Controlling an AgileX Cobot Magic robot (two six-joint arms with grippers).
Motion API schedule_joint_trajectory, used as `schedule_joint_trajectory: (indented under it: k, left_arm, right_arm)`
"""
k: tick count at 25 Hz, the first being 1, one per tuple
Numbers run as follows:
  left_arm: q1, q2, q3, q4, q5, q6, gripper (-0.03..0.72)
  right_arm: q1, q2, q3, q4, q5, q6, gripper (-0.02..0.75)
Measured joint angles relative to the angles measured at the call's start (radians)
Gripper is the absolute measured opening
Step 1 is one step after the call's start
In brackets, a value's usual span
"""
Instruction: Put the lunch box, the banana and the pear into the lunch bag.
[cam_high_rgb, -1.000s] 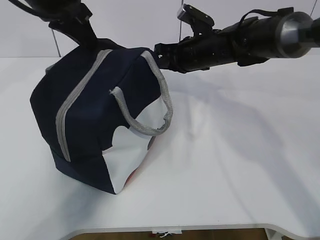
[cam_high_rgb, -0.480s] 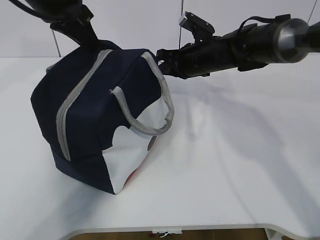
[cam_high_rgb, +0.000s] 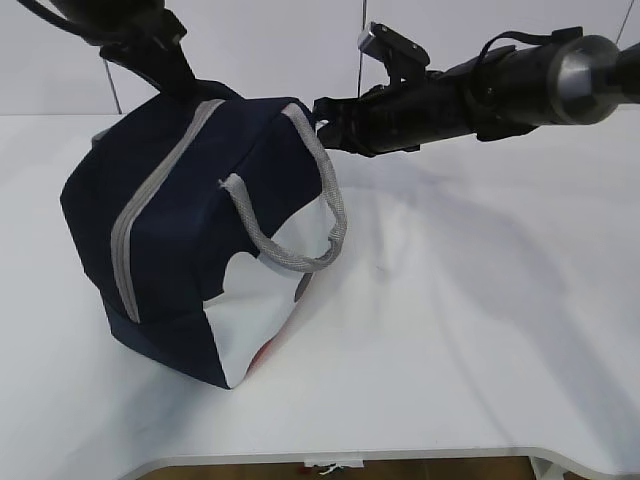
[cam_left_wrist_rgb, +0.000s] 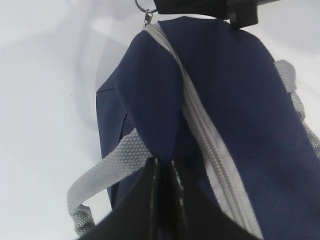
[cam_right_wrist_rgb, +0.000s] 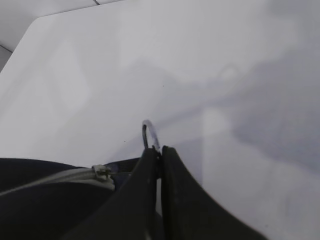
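The lunch bag (cam_high_rgb: 190, 230) stands on the left part of the white bench (cam_high_rgb: 470, 330), tilted, with one white side panel (cam_high_rgb: 250, 320) turned toward the near side. Its grey zipper (cam_high_rgb: 150, 200) runs over the top from the far side to the near left and looks closed along the whole part that shows. One grey handle (cam_high_rgb: 300, 225) hangs down over the navy cloth and the white panel; in the left wrist view a second handle (cam_left_wrist_rgb: 107, 172) hangs on the other side.

The left claw (cam_left_wrist_rgb: 165, 175) is at the far left end of the bag. Its two fingers are pressed together, and they pinch a fold of the navy fabric just beside the zipper. In the exterior view this arm comes down from the upper left corner to the top of the bag.

The right claw (cam_right_wrist_rgb: 159, 157) comes from the right side and meets the bag at its far right top corner. Its fingers are also pressed together, and the metal ring pull (cam_right_wrist_rgb: 149, 134) of the zipper stands up between their tips, so the claw pinches this ring. The zipper slider (cam_right_wrist_rgb: 102, 172) lies just to the left of the fingers.

The lunch box, the banana and the pear do not show in any view. The bag keeps a full, boxy shape.
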Motion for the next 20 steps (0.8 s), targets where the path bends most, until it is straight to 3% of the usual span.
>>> schedule_joint_trajectory:
  k: [5,15,20]
  left_arm:
    - [0.0,0.0,0.0,0.0,0.002,0.0,-0.003]
    - [0.0,0.0,0.0,-0.022,0.014,0.001,-0.003]
    - [0.0,0.0,0.0,-0.032,0.016,-0.033,0.034]
  right_arm:
    - [-0.003,-0.01,0.0,-0.004,0.012,-0.006,0.071]
    - [-0.015,-0.063,0.0,-0.004,0.017,-0.008,0.388]
    - [-0.015,-0.11,0.0,-0.006,-0.048,-0.068,0.418]
